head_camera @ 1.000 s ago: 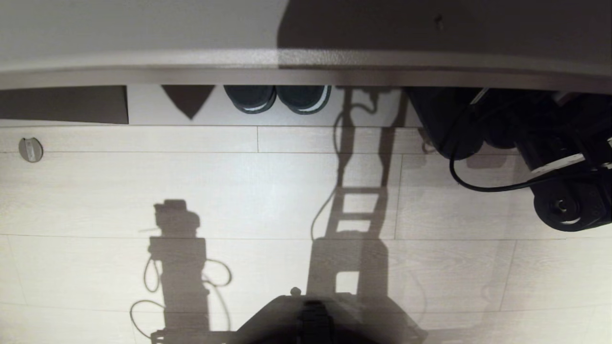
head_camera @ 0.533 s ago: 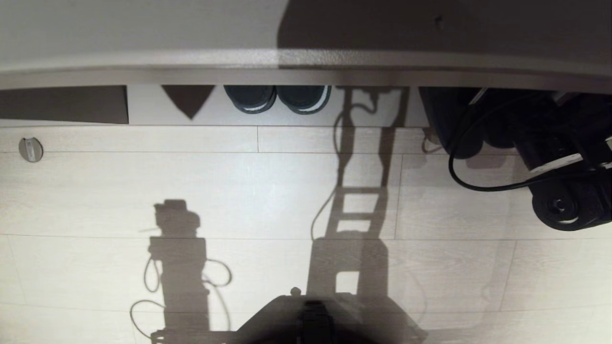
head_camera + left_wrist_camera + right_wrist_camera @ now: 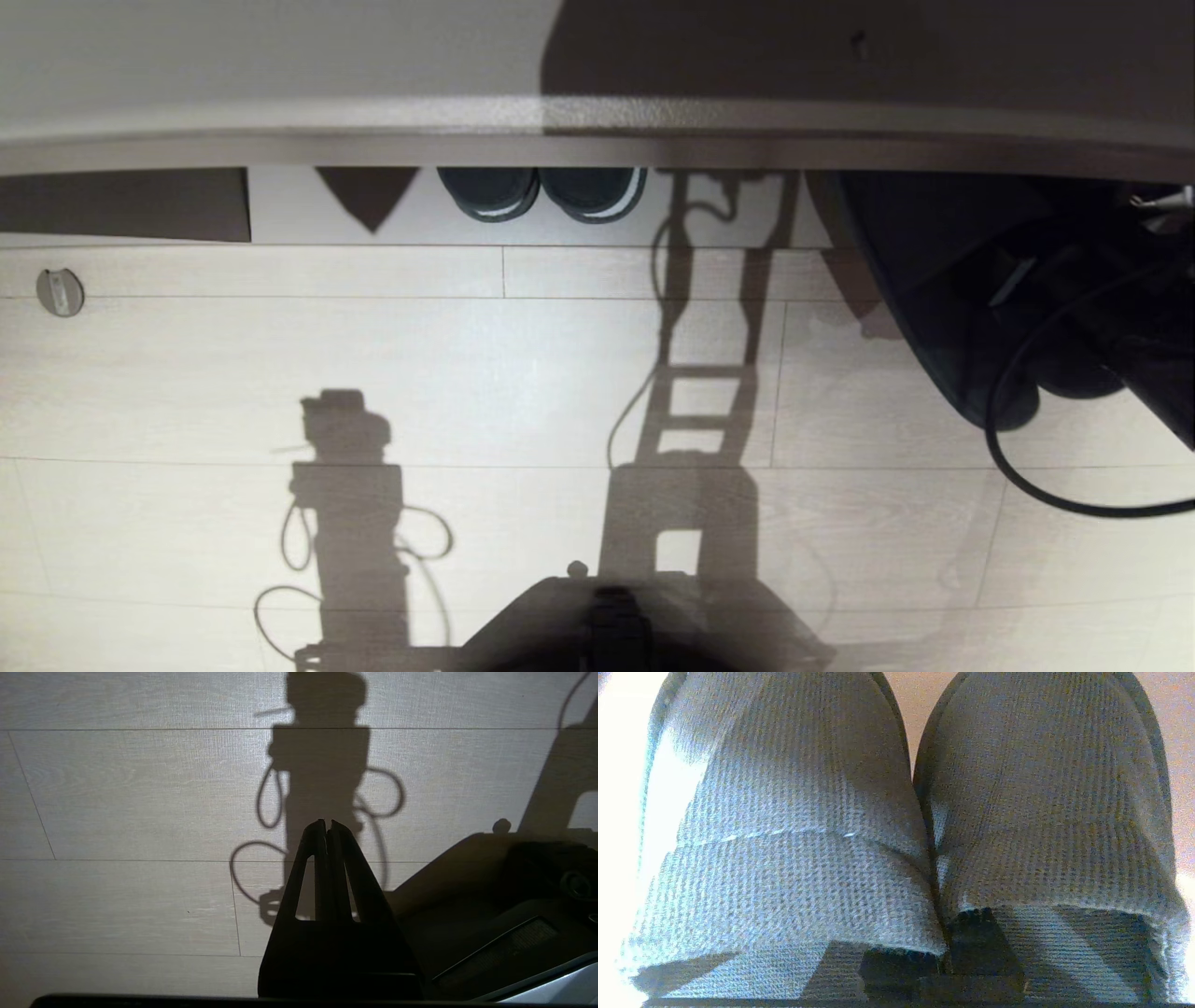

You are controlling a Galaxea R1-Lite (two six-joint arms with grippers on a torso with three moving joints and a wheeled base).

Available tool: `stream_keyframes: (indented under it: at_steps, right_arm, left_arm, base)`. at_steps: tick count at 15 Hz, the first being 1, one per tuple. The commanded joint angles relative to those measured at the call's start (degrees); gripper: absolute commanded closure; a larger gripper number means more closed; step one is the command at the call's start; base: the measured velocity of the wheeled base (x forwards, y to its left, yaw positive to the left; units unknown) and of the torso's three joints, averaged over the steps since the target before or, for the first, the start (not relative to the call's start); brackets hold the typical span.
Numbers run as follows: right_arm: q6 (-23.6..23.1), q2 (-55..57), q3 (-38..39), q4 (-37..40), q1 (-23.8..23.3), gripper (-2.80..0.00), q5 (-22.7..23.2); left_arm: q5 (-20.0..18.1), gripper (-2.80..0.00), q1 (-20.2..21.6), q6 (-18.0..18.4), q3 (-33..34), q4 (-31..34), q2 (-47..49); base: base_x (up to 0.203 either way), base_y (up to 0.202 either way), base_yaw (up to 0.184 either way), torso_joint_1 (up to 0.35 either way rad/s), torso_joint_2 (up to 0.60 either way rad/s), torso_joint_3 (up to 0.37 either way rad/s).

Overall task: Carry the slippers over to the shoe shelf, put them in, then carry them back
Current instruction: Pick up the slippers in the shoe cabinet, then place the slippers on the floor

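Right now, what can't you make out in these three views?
- Right gripper: right wrist view, its fingertips are buried between the grey slippers.
- Slippers in the head view: one dark mass, cut off by the right edge and overlapped by the arm and cable.
- White-striped pair: head view, only the ends show, the rest is under the shelf's top board.
- Left gripper: shut, over bare floor.

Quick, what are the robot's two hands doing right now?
Left end effector: closed, holding nothing, over the floor.
Right end effector: closed on the soft dark grey fabric slippers.
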Motion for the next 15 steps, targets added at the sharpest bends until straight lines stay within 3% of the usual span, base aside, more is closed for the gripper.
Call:
stream_keyframes:
  at_steps: [1, 4, 8, 10, 15]
  right_arm:
    - [-0.1, -12.1, 6.3, 3.5, 0.0, 0.0, 0.2]
    - [-0.2, -33.5, 14.4, 21.4, -0.1, 0.0, 0.4]
    - [0.0, -55.1, 18.3, 49.2, -1.4, 0.0, 1.0]
    - [0.8, -63.1, 20.0, 53.6, -4.2, 0.0, 1.4]
    - [4.3, -76.3, 30.1, 56.1, -7.6, 0.0, 4.3]
  left_arm:
    - [0.0, 0.0, 0.0, 0.0, 0.1, 0.0, -0.1]
    - [0.0, 0.0, 0.0, 0.0, 0.1, 0.0, -0.1]
    - [0.0, 0.0, 0.0, 0.0, 0.1, 0.0, 0.0]
    - [0.0, 0.0, 0.0, -0.2, 0.1, 0.0, -0.1]
    - [0.0, 0.0, 0.0, -0.2, 0.1, 0.1, -0.1]
  base:
    - [0.0, 0.0, 0.0, 0.0, 0.0, 0.0]
    - [0.0, 0.0, 0.0, 0.0, 0.0, 0.0]
    - [0.0, 0.0, 0.0, 0.0, 0.0, 0.0]
    - [0.0, 0.0, 0.0, 0.0, 0.0, 0.0]
    - [0.0, 0.0, 0.0, 0.0, 0.0, 0.0]
